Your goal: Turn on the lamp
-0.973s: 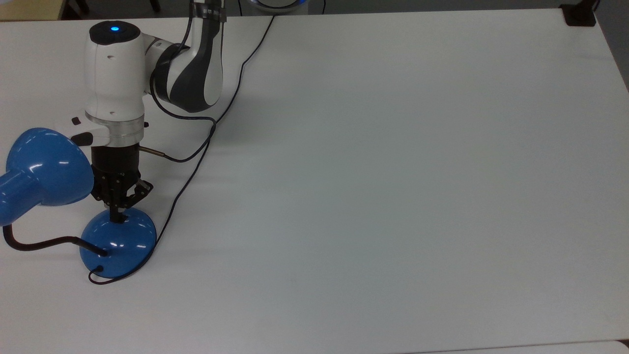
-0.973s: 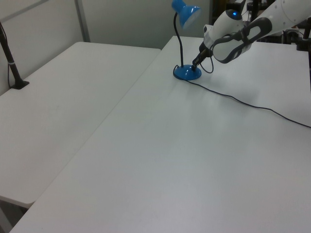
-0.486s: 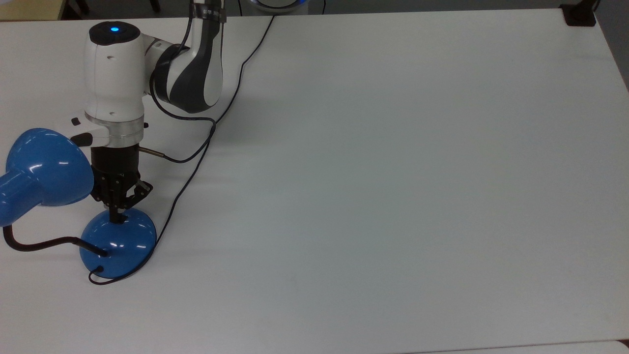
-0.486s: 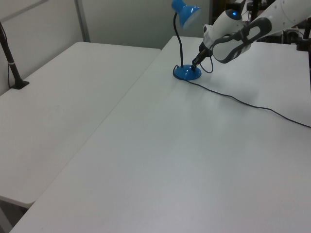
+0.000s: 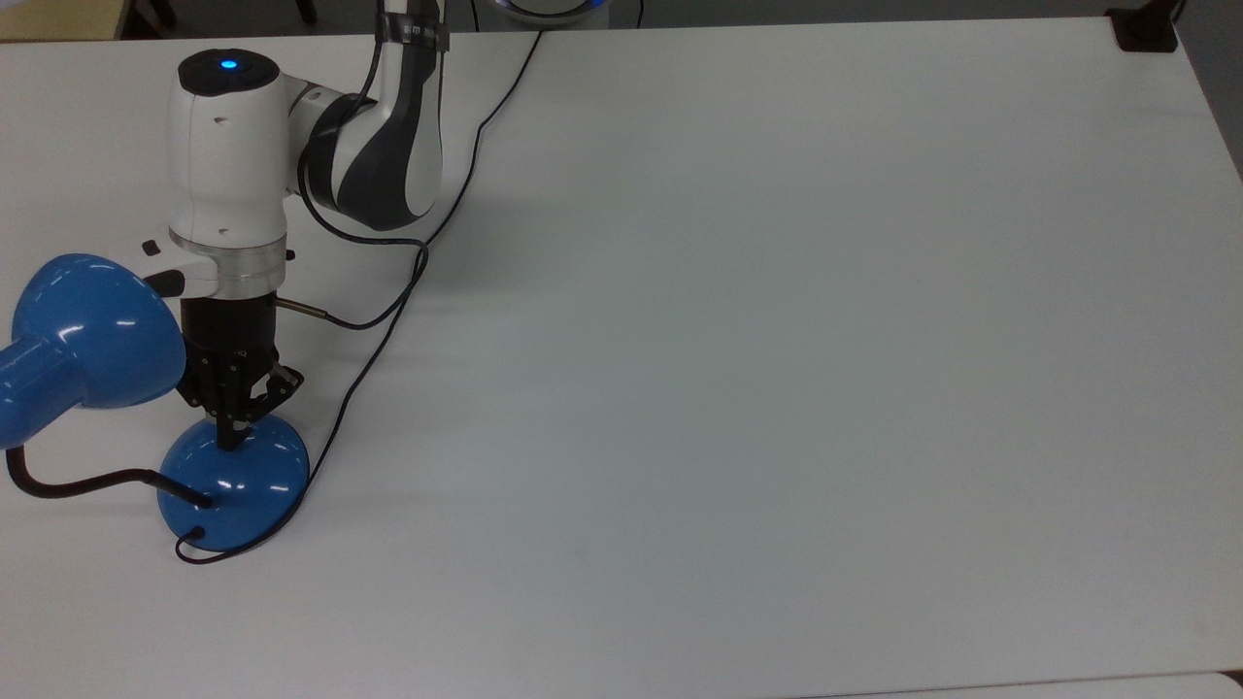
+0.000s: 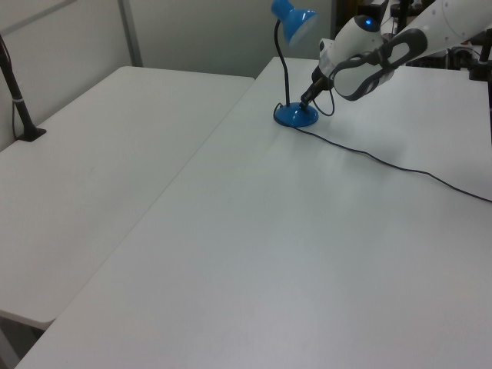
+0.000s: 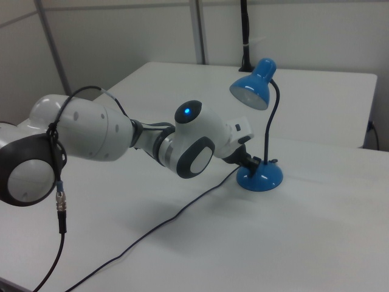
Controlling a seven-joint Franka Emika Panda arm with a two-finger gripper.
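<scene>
Gripper tip set on the dome base of the blue lamp

In the top view the lamp [image 5: 231,481] stands near the table's [image 5: 777,340] left edge, its shade reaching off toward the top view's left. The gripper [image 5: 230,439] points down onto the upper part of the dome base, its black fingers [image 5: 228,427] pressed together to one narrow tip touching the blue surface. The lamp's thin black cord [image 5: 388,330] runs away across the table past the arm

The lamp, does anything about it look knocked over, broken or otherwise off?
Nothing stands out. The lamp stands upright on the table, shade unlit, its cord trailing loosely. The gripper rests on its base.
</scene>
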